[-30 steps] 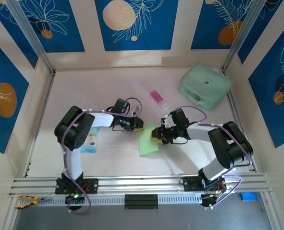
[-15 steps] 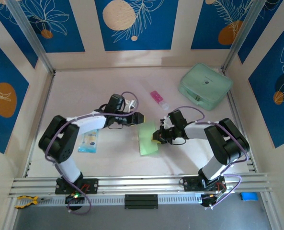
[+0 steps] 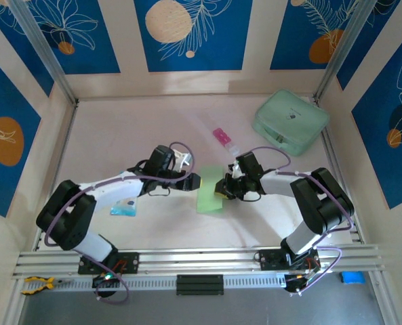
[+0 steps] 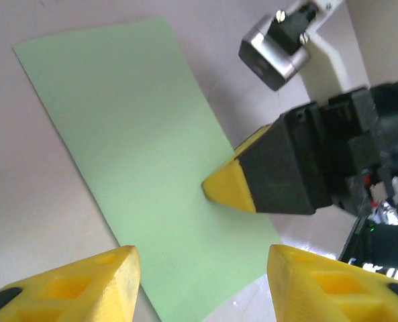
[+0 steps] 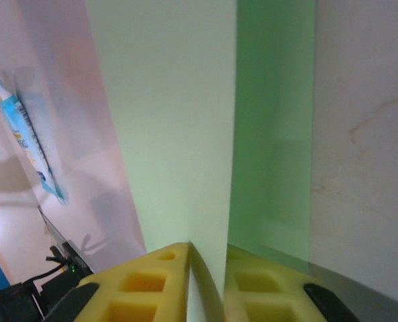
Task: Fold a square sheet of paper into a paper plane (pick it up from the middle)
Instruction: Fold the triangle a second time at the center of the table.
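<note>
Top: square sheet of paper point(image 3: 210, 196) flat at centre frame; left wrist: left gripper point(image 4: 200, 268) spread over its lower edge; right wrist: right gripper point(image 5: 209, 260) pinching the sheet's edge, bottom centre; risk: one-sided pull skews the crease or tears the sheet.

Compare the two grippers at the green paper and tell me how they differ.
The left gripper has its jaws standing apart with nothing between them, while the right gripper has its jaws closed on the square sheet of paper, pinching a raised edge. In the top view, the left gripper sits at the sheet's left side and the right gripper at its right side. Both are yellow-tipped and point toward each other across the sheet.
</note>
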Motion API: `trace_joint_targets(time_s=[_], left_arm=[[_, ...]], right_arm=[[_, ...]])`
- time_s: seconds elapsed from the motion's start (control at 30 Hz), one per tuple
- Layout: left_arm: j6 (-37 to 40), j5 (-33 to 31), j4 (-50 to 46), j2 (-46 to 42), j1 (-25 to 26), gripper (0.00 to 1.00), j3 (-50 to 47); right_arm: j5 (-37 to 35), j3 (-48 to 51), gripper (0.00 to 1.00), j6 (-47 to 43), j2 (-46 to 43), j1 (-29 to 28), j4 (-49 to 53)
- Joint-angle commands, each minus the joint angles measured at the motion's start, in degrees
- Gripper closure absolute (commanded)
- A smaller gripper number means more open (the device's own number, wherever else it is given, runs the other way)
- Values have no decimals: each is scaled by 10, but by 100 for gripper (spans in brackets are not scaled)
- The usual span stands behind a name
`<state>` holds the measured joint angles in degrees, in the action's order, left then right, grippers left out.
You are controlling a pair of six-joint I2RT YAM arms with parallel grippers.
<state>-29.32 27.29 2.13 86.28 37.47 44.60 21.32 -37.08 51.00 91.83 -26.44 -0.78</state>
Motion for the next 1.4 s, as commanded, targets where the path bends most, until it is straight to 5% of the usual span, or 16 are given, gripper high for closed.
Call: trace_joint_targets(time_s=[0.0,0.13,0.5,0.8,1.03,1.37], left_arm=[[49,-29,21,-34,27,47,-22],[85,-55,9,-52,71,47,-31],[234,-384,-65,-6,290,31,25],[281,-519,-113,87,350,21,94],[275,-558,-116,118,349,26,113],[269,-538,-112,120,349,57,117]], right_arm=[[38,-21,80,-11,-5,8,8],[61,-37,80,-23,9,21,16],[89,-57,79,-36,35,34,19],[91,-56,79,-37,38,35,16],[95,-50,79,-38,34,36,12],[94,-41,79,-39,23,43,14]])
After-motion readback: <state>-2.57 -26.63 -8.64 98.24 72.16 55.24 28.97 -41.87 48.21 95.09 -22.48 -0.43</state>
